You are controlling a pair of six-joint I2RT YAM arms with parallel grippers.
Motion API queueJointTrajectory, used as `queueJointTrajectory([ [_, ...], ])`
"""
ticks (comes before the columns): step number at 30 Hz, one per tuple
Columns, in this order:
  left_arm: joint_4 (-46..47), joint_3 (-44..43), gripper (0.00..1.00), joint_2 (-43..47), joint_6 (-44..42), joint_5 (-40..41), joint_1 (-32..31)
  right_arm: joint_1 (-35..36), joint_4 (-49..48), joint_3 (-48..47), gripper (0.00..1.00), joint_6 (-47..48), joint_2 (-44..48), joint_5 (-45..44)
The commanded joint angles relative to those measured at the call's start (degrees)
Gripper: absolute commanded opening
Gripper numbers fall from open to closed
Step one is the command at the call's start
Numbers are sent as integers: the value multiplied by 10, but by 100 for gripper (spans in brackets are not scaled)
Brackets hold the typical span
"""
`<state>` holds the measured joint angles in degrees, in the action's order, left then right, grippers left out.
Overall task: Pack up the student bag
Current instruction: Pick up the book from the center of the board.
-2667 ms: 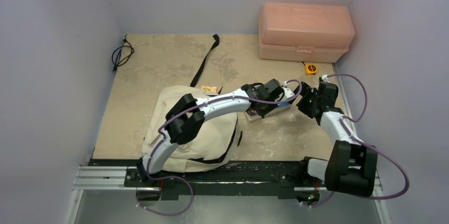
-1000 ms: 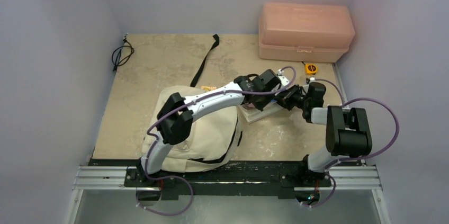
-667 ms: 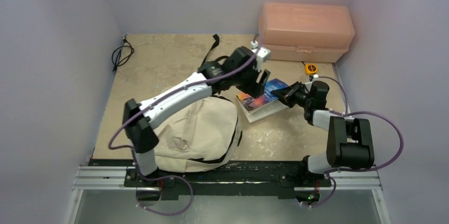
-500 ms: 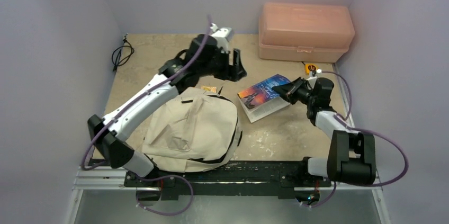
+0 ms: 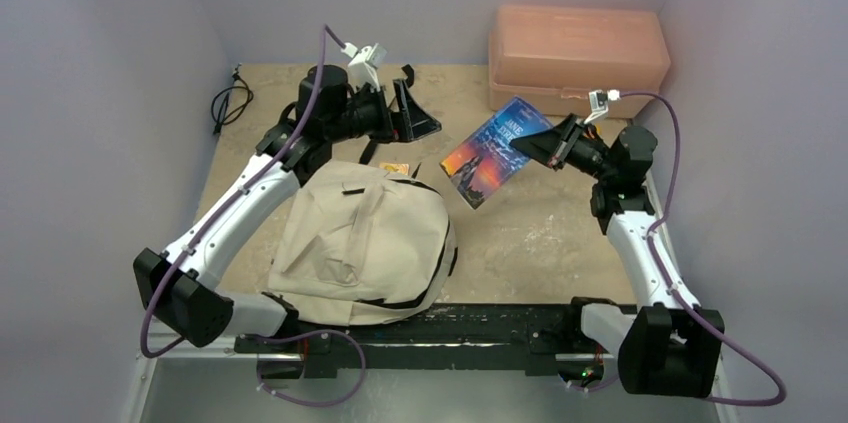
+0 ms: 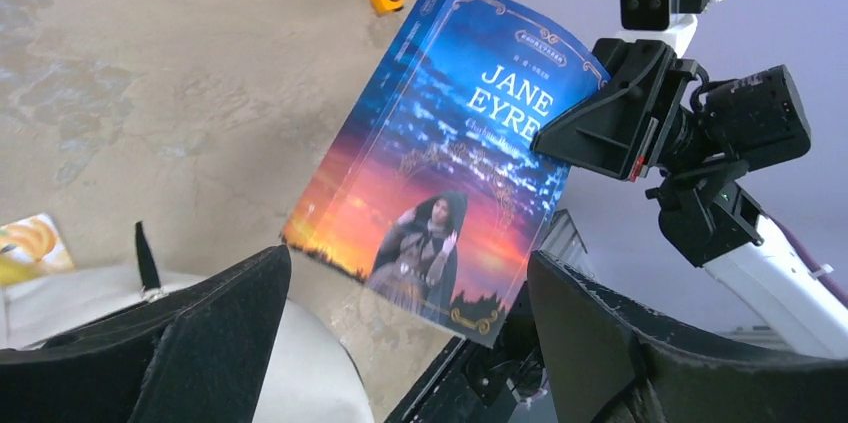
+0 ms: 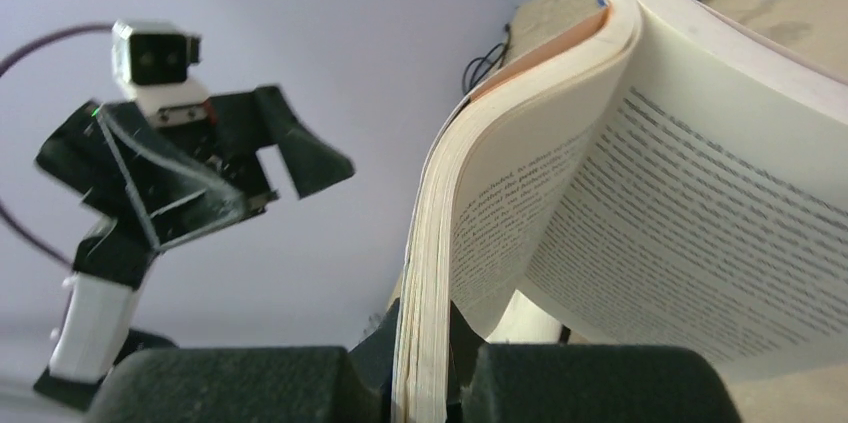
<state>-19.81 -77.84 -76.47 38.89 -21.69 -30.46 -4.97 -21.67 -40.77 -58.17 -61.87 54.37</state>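
Right fingers, clamped on the edge of a book, hold it tilted in the air just past the bag, which lies slumped near-left on the table; probably the book goes into it soon. Farther back, left fingers gape wide and empty, seemingly about to take the book. A second ago they were shut at the book, then lying flat. Pink box sits far right.

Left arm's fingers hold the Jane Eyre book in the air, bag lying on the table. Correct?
No: the right arm's fingers hold the book in the air; the left arm's fingers are open, empty. The left wrist view shows it. The bag lies on the table.
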Motion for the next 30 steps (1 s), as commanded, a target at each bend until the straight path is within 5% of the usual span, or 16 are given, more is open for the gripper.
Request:
queueJointTrajectory([
  [1,86,-7,89,-34,-25,-111,7,36,-126,-54,0,-25,37,71],
  [9,164,25,89,-70,-16,-211,12,94,-111,-85,0,7,58,99],
  [12,267,53,89,-91,40,-266,12,101,-112,-85,0,8,57,105],
  [20,704,161,62,-151,327,-371,11,120,-120,-86,0,7,58,112],
  [26,850,184,39,-189,431,-376,7,127,-119,-84,0,12,56,114],
  [30,919,190,35,-205,483,-378,6,130,-117,-79,0,15,55,113],
])
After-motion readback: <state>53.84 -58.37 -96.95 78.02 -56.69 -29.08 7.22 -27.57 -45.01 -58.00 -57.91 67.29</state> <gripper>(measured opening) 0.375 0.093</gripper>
